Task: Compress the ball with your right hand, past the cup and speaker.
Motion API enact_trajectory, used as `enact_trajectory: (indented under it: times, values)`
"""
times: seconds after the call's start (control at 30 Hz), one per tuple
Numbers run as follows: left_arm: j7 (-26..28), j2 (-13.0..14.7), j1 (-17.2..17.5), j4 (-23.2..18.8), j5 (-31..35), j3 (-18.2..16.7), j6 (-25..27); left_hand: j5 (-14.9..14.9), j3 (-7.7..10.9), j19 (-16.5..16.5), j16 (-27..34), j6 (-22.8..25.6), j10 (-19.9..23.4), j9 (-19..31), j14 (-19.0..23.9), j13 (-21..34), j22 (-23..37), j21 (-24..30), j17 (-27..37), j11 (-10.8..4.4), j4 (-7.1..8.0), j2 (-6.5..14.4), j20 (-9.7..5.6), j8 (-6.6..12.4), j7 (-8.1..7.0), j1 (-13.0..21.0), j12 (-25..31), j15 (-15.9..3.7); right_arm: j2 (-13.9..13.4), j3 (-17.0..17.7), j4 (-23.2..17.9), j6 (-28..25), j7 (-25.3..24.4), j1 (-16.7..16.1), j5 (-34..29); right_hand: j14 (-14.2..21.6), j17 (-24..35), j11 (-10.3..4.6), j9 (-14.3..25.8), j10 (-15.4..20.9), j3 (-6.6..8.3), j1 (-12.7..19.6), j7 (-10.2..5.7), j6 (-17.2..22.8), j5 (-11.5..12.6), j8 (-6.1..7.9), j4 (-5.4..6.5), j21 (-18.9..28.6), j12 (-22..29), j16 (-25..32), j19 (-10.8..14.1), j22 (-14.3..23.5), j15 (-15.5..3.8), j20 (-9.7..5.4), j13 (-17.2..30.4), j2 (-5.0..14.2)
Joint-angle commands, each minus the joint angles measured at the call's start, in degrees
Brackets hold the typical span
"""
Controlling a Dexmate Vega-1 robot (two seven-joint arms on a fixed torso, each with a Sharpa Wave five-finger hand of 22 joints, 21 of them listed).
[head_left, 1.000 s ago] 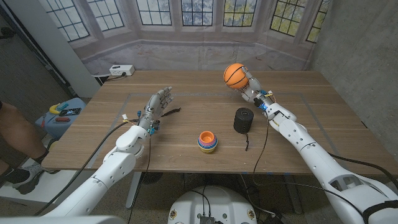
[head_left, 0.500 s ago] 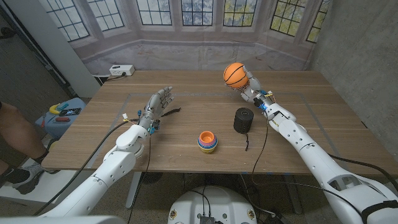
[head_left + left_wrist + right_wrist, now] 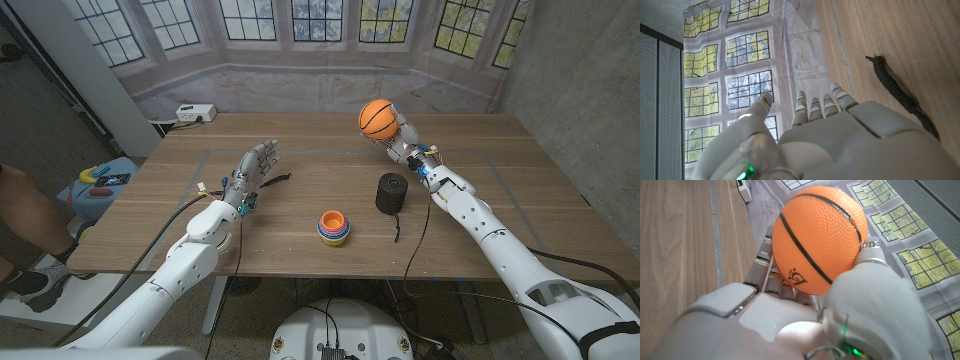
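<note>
Holding the orange rubber ball with black seams point(image 3: 378, 119) in my right hand point(image 3: 400, 139), I see it in the upper right of the head frame, lifted off the wooden table point(image 3: 300, 190) and beyond both the black cylindrical speaker point(image 3: 392, 192) and the stack of coloured plastic cups point(image 3: 334, 226). In that frame the speaker sits just below the hand and the cups lie lower still, toward the centre, so the ball is already past the 2 of them.

The relation that matters is ball to fingers. In the right wrist frame the ball point(image 3: 818, 239) sits in the upper middle, directly against the fingers point(image 3: 762, 265), which lie along its lower left side, while the thumb point(image 3: 872, 255) bears on its right flank. So the ball lies between thumb and fingers, cradled, and the squeeze axis runs straight through its middle. A sphere has no long axis, so I judge no turning of the wrist is needed; closing thumb toward fingers should do it. I cannot tell whether it is dented yet.

My left hand point(image 3: 250, 172) sits well apart at centre left of the head frame, fingers straight and slightly spread, holding nothing. A black cord point(image 3: 895, 90) lies on the wood just beside it.
</note>
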Motion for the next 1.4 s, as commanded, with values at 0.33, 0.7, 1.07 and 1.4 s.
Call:
enact_trajectory:
  times: [0.33, 0.7, 1.07, 1.4]
  values:
    - [-0.50, -0.09, 0.95, 0.06, -0.74, -0.45, -0.92, 0.37, -0.19, 0.15, 0.16, 0.29, 0.14, 0.14, 0.05, 0.33, 0.28, -0.17, 0.20, 0.41, -0.22, -0.07, 0.26, -0.26, -0.04, 0.72, 0.33, 0.62, 0.66, 0.33, -1.12, 0.10, 0.00, -0.54, 0.91, -1.34, -0.27, 0.19, 0.19, -1.18, -0.21, -0.51, 1.10, -1.07, 0.32, -0.44, -0.10, -0.34, -0.76, -0.14, -0.35, 0.11, 1.01, 0.36, 0.06, 0.22]
    - [-1.19, -0.11, 0.39, 0.53, -1.11, -0.24, -0.38, 0.37, -0.22, 0.11, 0.14, 0.37, 0.03, 0.14, 0.02, 0.33, 0.28, -0.18, 0.20, 0.38, -0.23, -0.08, 0.30, -0.22, 0.00, 0.75, 0.29, 0.65, 1.01, 0.66, -1.04, 0.71, 0.61, -1.22, 1.46, -2.03, -0.55, 0.21, 0.16, -1.91, -0.32, -0.88, 0.88, -1.62, 0.30, -0.55, -0.11, -0.72, -1.30, -0.10, -0.75, 0.11, 1.31, 0.76, 0.01, 0.26]
    - [-0.95, 0.11, 0.43, -0.17, -0.78, -0.14, -0.20, 0.38, -0.22, 0.12, 0.15, 0.45, 0.02, 0.14, 0.00, 0.34, 0.28, -0.17, 0.20, 0.43, -0.21, -0.04, 0.28, -0.20, -0.26, 0.79, 0.29, 0.68, 1.21, 0.91, -1.26, 0.82, 0.85, -1.82, 1.96, -2.77, -0.81, 0.21, 0.12, -2.52, -0.52, -1.49, 0.91, -2.11, 0.24, -0.62, -0.01, -1.09, -1.81, -0.11, -1.14, 0.11, 1.44, 1.17, -0.05, 0.22]
    - [-1.09, -0.22, 0.18, 0.01, -0.72, 0.20, -0.21, 0.38, -0.24, 0.08, 0.17, 0.44, 0.05, 0.14, 0.03, 0.34, 0.28, -0.18, 0.21, 0.44, -0.20, -0.04, 0.22, -0.20, -0.37, 0.81, 0.30, 0.70, 1.03, 1.04, -1.47, 0.69, 1.10, -2.00, 2.17, -3.41, -1.07, 0.24, 0.09, -2.78, -0.74, -2.21, 0.97, -2.64, 0.17, -0.68, 0.15, -1.45, -2.17, -0.09, -1.51, 0.12, 1.45, 1.62, -0.09, 0.20]
